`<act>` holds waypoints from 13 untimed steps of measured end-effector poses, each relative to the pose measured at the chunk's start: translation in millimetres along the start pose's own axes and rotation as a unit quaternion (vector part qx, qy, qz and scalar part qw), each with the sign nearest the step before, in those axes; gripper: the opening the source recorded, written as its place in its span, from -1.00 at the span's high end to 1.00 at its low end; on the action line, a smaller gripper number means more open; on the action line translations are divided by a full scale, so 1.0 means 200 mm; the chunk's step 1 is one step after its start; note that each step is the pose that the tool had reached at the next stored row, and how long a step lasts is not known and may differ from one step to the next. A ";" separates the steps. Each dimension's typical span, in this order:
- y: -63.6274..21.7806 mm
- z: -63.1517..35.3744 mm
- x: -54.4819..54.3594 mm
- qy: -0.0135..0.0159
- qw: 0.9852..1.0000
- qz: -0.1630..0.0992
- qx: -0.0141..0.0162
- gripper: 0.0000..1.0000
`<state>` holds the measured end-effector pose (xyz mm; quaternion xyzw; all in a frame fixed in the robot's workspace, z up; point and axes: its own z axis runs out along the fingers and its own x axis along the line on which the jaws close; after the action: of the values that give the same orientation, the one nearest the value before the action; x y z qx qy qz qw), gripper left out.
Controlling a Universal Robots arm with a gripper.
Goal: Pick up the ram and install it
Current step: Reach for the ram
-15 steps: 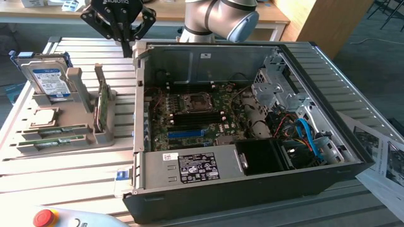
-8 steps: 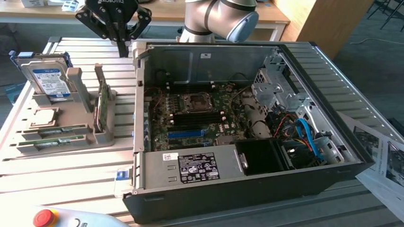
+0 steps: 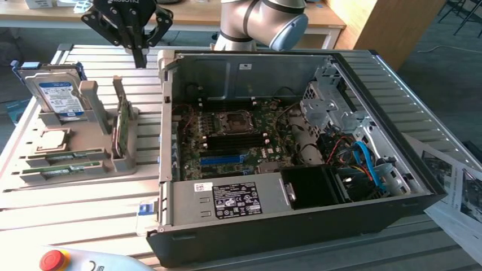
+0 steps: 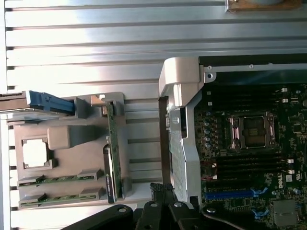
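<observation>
Hanging above the worktop (image 3: 75,214) by the case's (image 3: 301,231) far corner in the exterior view, fingers (image 3: 140,52) pressing together on nothing. Barely starting: ram (image 3: 60,168) standing on edge in the grey holder (image 3: 105,166) at the exterior view's left, well apart from the fingers; motherboard (image 3: 226,141) slots sitting empty. Showing a white sticker on the power supply (image 3: 226,200) and a blue label on the drive (image 3: 56,93), lettering too small for reading.

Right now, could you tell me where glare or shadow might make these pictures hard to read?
Exterior view: daylight shines off the slatted table, while the computer case falls dark inside toward the exterior view's right. Wrist view: the slats glare in white bands, the square chip in the grey holder is washed out, yet the ram sticks are evenly lit.
</observation>
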<state>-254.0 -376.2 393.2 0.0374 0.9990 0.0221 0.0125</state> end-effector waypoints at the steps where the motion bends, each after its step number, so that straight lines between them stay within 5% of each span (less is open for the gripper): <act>1: 0.000 0.000 0.01 0.000 1.000 0.000 0.000 0.80; 13: -0.001 -0.002 0.10 0.000 1.000 0.000 0.000 0.80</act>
<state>-273.3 -375.0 393.3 0.0374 0.9990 0.0221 0.0125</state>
